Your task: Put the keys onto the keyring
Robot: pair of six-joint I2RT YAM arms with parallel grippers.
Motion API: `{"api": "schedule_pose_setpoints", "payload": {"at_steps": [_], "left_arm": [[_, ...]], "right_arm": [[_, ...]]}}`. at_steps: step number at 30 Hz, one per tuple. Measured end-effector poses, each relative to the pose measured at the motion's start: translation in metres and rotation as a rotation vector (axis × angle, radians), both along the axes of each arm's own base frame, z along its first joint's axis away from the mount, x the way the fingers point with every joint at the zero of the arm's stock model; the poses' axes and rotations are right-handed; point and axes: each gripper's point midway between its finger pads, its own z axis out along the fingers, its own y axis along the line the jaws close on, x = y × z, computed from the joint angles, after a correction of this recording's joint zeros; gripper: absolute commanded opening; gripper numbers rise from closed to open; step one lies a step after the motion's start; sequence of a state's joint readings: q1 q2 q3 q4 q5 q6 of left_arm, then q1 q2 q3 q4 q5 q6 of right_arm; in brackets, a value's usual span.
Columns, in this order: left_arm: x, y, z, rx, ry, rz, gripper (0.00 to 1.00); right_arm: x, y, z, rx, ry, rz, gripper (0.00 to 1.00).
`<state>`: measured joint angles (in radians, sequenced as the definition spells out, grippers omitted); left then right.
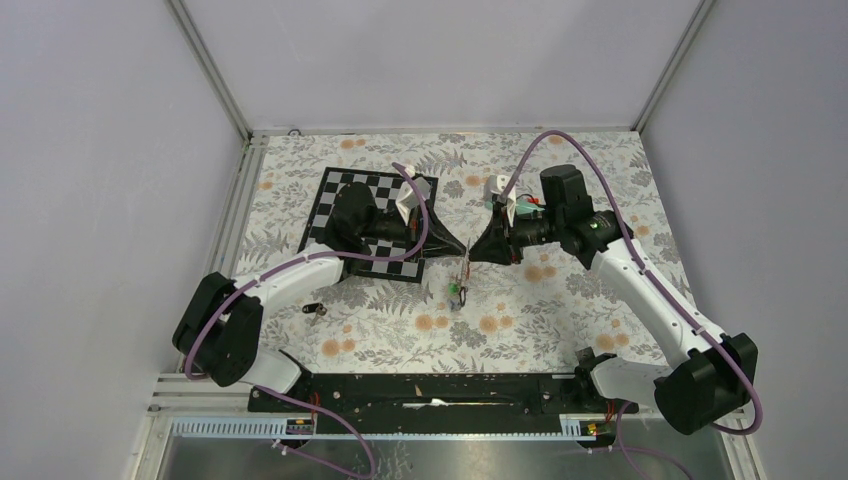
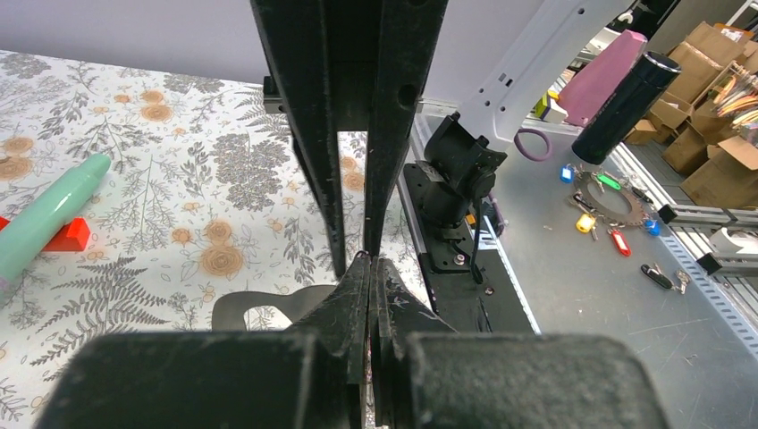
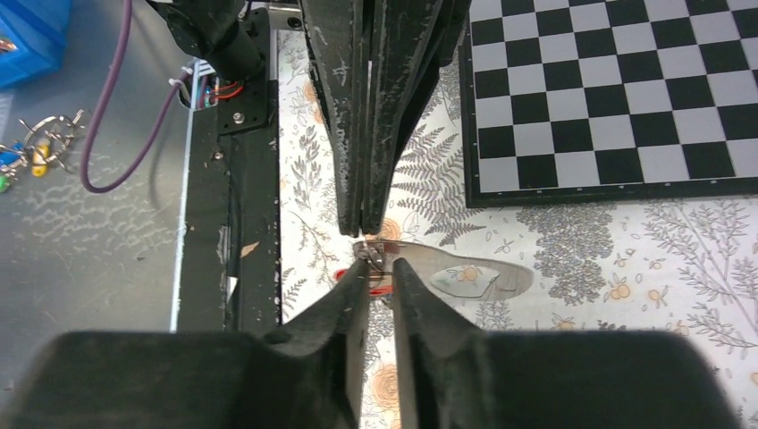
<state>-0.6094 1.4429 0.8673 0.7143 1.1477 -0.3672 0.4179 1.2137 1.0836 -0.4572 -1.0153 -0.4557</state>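
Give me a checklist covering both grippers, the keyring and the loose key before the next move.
1. The left gripper is closed: ok, its jaws are fully shut.
2. The left gripper's hold on the keyring: cannot tell. The ring sits at its fingertips, but the contact is hidden.
3. The right gripper has a grip: cannot tell. Its jaws stand slightly apart, with a red tag between them.
4. The green-tagged key is by the ring: ok, it is just below where the grippers meet.
5. The black key is on the ring: not ok, it lies alone on the tablecloth.
6. The teal tube is out of the way: ok, it lies off to the side.
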Motion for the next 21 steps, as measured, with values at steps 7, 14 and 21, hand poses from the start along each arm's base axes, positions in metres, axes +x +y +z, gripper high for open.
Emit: {"api": "schedule_pose_setpoints", "payload": {"at_steps": [7,14,21], "left_arm": [[0.004,0.001,-0.002,-0.001,-0.001,0.018,0.00],[0.009,0.000,-0.014,0.030,-0.039,0.035,0.23],[0.025,-0.002,-0.022,0.114,-0.099,0.062,0.37]], "right_arm": [[-0.002,0.000,0.000,-0.001,0.011,0.001,0.00],[0.005,-0.007,0.005,-0.074,-0.010,-0.038,0.00],[0.012,-0.016,0.008,-0.184,-0.042,-0.078,0.00]]}}
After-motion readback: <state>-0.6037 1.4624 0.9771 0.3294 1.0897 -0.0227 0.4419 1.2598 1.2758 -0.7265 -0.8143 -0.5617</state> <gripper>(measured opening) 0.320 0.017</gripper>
